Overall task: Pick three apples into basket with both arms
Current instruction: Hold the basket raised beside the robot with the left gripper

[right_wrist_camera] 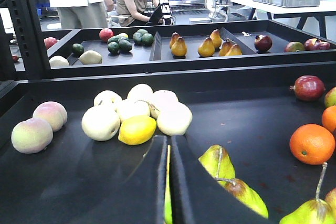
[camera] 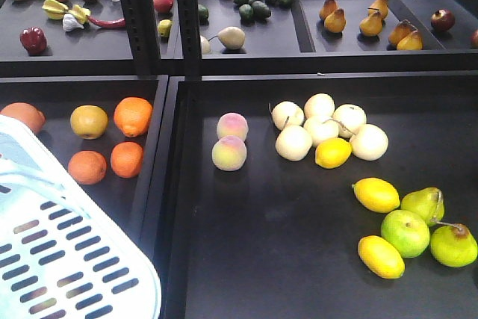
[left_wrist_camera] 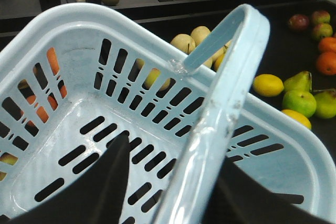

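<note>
Dark red skin with yellowish streaks is marking out one of the apples (right_wrist_camera: 308,87), which is lying at the right edge of the right wrist view. It is resting on the black tray (right_wrist_camera: 79,182), above an orange (right_wrist_camera: 312,144) in the frame and well apart from the pale round fruits (right_wrist_camera: 131,109). A second apple (right_wrist_camera: 262,42) is sitting on the upper tray (right_wrist_camera: 210,62) behind, in the upper right of that frame, near the brown pears (right_wrist_camera: 206,47).

Judging by the shine and the round form, these are likely to be firm, smooth and rather slippery, and light enough for one claw. I would be closing across the widest part from above, so the fingers are not sliding toward the stem dimple. A roll is looking likely if one finger is touching first.

The right claw (right_wrist_camera: 169,182) is hanging low at the bottom centre, its fingers pressed almost together with only a thin slit between them, pinching nothing. The left claw (left_wrist_camera: 176,156) is showing at the bottom of the left wrist view, its fingers standing either side of the handle (left_wrist_camera: 231,72) of the pale blue basket (left_wrist_camera: 31,61). Whether they are clamping that handle I cannot tell. The basket is filling the lower left of the front view, and no apple is showing inside it.
</note>
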Tool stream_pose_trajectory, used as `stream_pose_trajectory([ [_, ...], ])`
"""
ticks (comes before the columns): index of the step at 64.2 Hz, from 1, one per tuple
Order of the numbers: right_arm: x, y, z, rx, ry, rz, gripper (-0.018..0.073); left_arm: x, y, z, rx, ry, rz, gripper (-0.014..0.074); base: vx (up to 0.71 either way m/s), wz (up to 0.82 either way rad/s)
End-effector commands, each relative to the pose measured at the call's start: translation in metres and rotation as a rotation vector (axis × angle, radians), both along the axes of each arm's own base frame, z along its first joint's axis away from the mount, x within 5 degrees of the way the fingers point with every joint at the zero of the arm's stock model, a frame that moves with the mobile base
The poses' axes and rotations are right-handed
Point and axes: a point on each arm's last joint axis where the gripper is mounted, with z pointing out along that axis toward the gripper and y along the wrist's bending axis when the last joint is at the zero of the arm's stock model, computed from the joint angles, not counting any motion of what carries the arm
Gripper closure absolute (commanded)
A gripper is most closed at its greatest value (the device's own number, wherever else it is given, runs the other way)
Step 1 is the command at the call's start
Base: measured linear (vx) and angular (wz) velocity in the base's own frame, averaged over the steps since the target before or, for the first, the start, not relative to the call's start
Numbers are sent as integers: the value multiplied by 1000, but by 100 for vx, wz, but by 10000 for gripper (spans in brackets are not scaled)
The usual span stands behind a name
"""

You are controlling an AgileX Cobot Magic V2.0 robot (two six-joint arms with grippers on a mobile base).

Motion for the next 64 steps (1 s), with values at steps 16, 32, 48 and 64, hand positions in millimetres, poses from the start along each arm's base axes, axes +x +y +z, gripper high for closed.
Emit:
stream_pose_trajectory([
  [16, 0, 0, 3, -17, -69, -2, 564, 3, 3, 16, -86, -89, 56, 604, 0, 0],
  [32, 0, 0, 3, -17, -69, -2, 564, 4, 7, 15, -24, -101, 82, 604, 0, 0],
  [48, 0, 0, 3, -17, -69, -2, 564, 4, 7, 15, -24, -101, 82, 604, 0, 0],
  [64, 0, 0, 3, -17, -69, -2, 564, 4, 7, 15, -24, -102, 82, 603, 0, 0],
])
